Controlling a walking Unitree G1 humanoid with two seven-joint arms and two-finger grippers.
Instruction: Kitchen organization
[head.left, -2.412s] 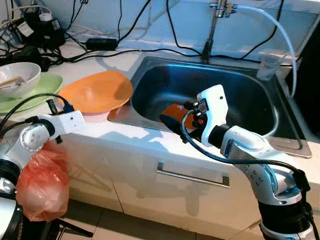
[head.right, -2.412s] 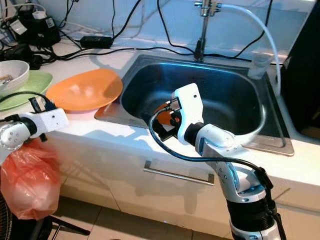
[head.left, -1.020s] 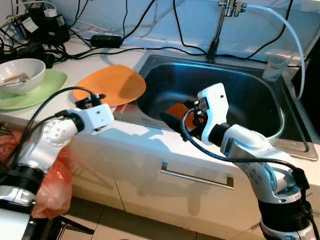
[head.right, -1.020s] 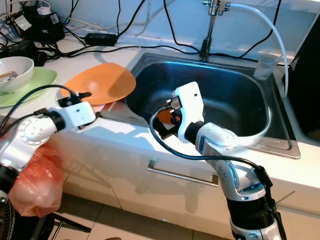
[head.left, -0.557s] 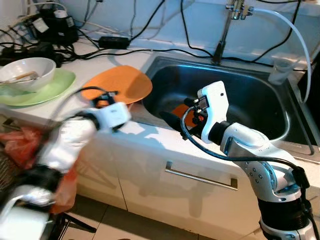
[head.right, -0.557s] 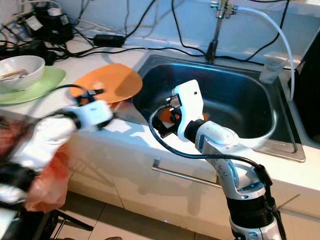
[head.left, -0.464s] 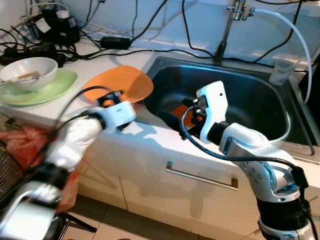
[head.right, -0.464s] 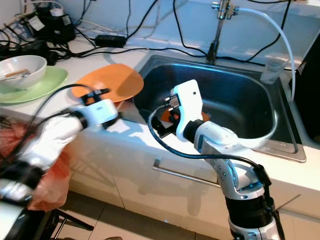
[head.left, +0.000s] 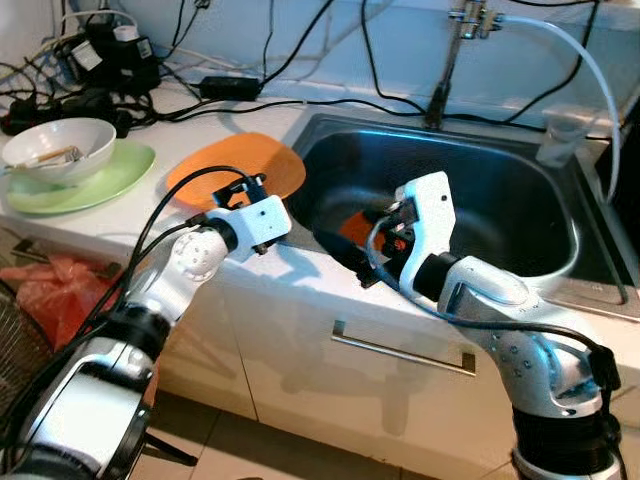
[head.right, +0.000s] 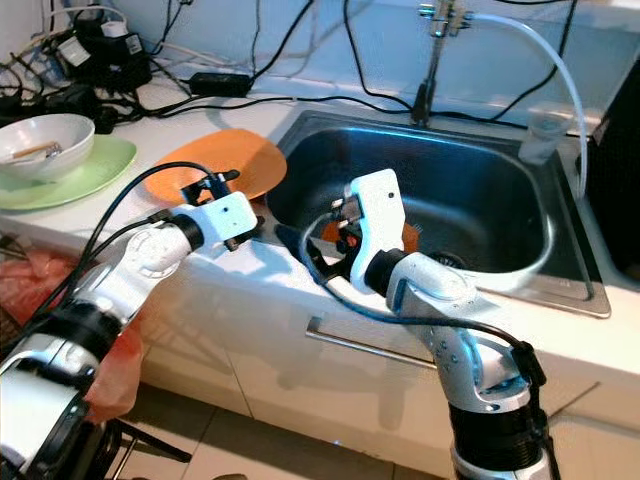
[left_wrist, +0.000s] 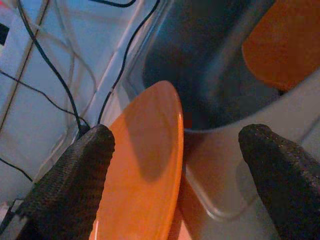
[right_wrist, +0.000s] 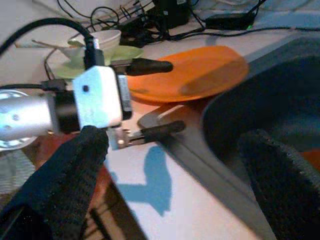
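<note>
I see my left end effector (left_wrist: 175, 165) spread wide and empty at the orange plate (head.left: 235, 170) overlapping the sink's (head.left: 520, 190) left rim, my right end effector (right_wrist: 170, 165) likewise wide, empty, over the table's front edge.

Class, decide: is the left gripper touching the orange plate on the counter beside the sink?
Apart. The left wrist view shows the left gripper open, its fingers straddling the orange plate, with a visible gap on the right side.

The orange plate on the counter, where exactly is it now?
In the left eye view, the orange plate lies on the counter on the robot's left, overlapping the sink rim, directly ahead of the open left gripper.
</note>
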